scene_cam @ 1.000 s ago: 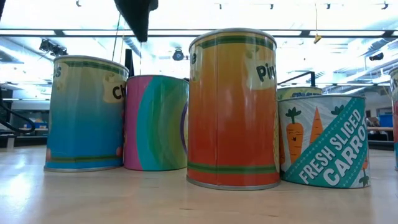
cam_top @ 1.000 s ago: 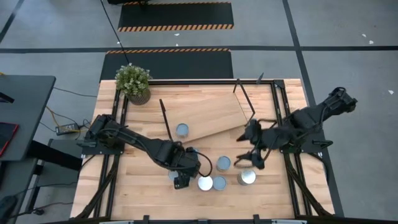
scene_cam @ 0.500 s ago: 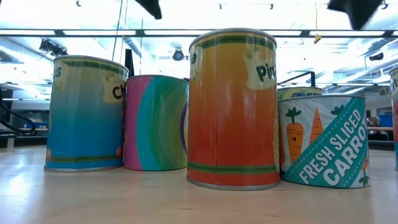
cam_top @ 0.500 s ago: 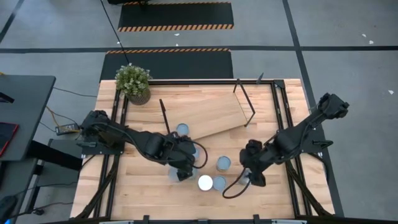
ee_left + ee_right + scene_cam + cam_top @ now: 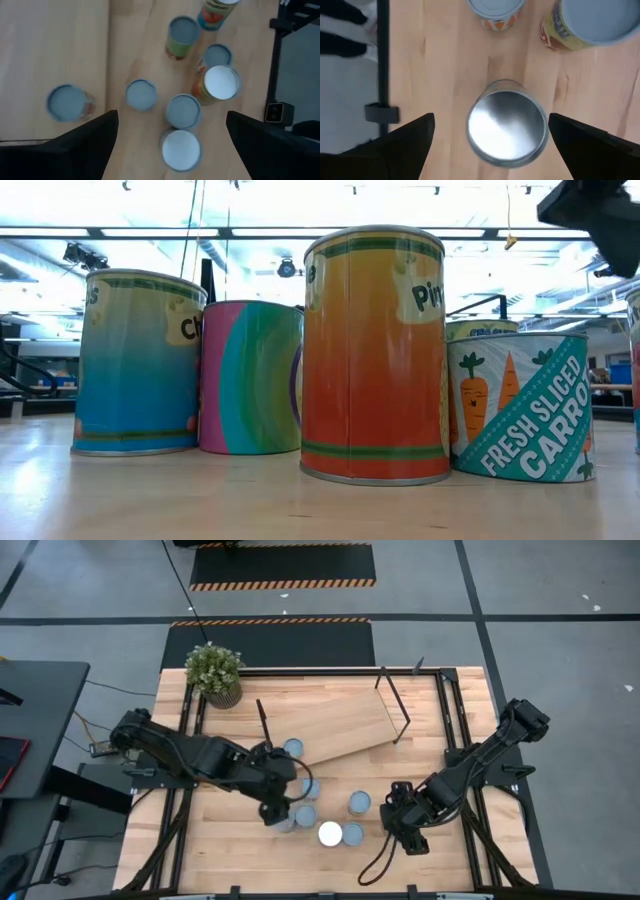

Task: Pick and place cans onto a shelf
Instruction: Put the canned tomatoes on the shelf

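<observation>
In the low view a carrot can (image 5: 520,408) hides most of another can (image 5: 480,329) behind it.

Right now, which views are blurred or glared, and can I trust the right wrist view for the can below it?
Left wrist view: cans soft with blur, the white-topped can washed out. Right wrist view: the shiny can between the open right end effector fingers shows bright glare but a readable rim. Low view: ceiling lights overexposed.

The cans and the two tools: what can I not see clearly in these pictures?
- High view: the can under the right tool is covered by the arm.
- Low view: labels of the blue can and orange can curve out of sight.
- Left wrist view: can tops blurred; labels unreadable.
- Low view: carrot can hides the can behind.
</observation>
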Motion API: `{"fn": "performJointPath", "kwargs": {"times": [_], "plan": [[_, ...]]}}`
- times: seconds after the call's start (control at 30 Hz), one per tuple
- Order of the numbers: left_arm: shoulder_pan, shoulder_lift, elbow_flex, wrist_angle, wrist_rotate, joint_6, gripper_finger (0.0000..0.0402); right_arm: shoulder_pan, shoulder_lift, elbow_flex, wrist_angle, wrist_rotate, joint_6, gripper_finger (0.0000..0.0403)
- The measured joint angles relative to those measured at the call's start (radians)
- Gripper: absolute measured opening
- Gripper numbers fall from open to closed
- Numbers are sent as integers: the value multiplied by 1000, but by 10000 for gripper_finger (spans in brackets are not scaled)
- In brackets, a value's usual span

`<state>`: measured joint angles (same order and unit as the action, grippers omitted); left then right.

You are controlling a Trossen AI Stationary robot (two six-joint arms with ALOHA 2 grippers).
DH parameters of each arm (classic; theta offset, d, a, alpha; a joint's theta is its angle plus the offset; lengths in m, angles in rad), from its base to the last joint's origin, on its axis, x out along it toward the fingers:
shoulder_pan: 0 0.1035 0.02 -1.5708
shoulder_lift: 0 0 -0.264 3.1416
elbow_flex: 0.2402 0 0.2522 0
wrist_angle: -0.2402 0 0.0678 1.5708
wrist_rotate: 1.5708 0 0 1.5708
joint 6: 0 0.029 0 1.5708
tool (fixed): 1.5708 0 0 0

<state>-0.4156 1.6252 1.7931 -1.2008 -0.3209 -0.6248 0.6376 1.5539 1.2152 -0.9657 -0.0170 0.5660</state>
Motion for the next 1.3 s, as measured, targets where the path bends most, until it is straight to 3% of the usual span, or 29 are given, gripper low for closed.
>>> {"fn": "performJointPath", "kwargs": {"times": [0.43, 0.77, 1.3], "plan": [[-9, -38, 0, -74, -24, -18, 375, 39, 18, 0, -51, 20, -256, 400], [-10, -38, 0, -73, -24, -28, 375, 47, 16, -8, -204, -7, -195, 400], [-6, -38, 0, -73, -27, -48, 375, 54, 16, -208, 209, 80, -202, 400]]}}
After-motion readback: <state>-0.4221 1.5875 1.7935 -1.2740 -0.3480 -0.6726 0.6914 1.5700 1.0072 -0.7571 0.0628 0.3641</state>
